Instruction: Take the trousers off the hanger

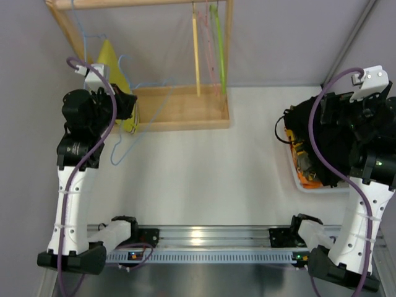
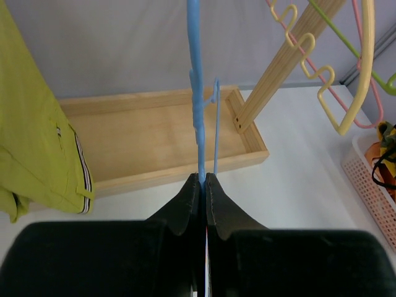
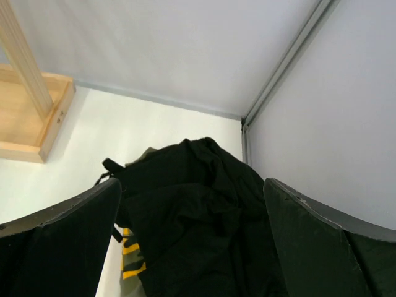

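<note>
Two arms: my left jaws clamped on the bare hanger (image 2: pixel 197 93) over the counter (image 1: pixel 204 173), right jaws apart above the trousers (image 3: pixel 198 210) heaped in the basket (image 2: pixel 370 185) (I'd lift straight up, snagging nothing).

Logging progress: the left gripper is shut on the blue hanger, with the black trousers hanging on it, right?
Not quite. The blue hanger in the left gripper is bare; the black trousers lie in the basket, as the top external view shows.
</note>
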`<state>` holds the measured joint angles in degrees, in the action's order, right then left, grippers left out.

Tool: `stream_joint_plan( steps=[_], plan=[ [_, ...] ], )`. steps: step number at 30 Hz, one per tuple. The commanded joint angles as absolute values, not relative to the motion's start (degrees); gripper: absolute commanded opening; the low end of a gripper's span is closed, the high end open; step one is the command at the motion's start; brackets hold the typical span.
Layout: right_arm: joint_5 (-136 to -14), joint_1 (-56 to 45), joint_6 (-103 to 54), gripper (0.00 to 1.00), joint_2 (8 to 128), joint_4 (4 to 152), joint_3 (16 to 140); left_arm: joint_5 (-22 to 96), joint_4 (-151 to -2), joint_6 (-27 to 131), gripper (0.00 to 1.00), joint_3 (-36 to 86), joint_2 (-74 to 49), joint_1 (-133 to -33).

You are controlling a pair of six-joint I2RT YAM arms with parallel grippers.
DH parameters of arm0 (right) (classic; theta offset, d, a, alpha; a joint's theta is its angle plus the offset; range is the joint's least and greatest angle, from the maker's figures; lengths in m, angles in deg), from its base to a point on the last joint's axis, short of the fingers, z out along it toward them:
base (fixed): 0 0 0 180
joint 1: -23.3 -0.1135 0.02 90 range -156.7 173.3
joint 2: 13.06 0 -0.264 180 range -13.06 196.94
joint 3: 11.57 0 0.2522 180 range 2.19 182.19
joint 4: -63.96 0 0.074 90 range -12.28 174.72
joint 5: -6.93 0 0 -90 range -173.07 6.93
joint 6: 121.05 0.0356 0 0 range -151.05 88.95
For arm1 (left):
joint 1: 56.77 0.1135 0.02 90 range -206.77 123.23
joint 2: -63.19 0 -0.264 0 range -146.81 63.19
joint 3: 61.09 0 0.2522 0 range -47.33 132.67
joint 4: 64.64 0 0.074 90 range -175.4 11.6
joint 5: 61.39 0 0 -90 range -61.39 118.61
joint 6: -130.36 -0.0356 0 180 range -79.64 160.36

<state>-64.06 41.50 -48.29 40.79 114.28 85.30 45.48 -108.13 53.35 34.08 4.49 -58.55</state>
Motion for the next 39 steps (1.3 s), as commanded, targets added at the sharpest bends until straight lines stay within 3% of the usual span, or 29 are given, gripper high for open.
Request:
stream_joint_plan(
  steps=[1,7,20,39],
  plan=[
    [-60.7,42.1,-44.9,0.99,40.6,115.5,88.7,35.8,-104.2,48.2,0.00,41.2,0.5,-63.9],
    [-60.7,42.1,-44.4,0.99,40.3,115.1,89.4,14.8,-104.3,42.6,0.00,54.9,-10.6,-75.3],
    [-62.0,42.1,-45.0,0.99,39.4,115.4,88.4,1.9,-100.7,34.4,0.00,81.8,-32.6,-83.1],
    [-62.9,42.1,-45.7,0.99,38.4,115.3,86.6,0.0,-81.0,23.5,0.00,83.4,-42.9,-83.1]
  ],
)
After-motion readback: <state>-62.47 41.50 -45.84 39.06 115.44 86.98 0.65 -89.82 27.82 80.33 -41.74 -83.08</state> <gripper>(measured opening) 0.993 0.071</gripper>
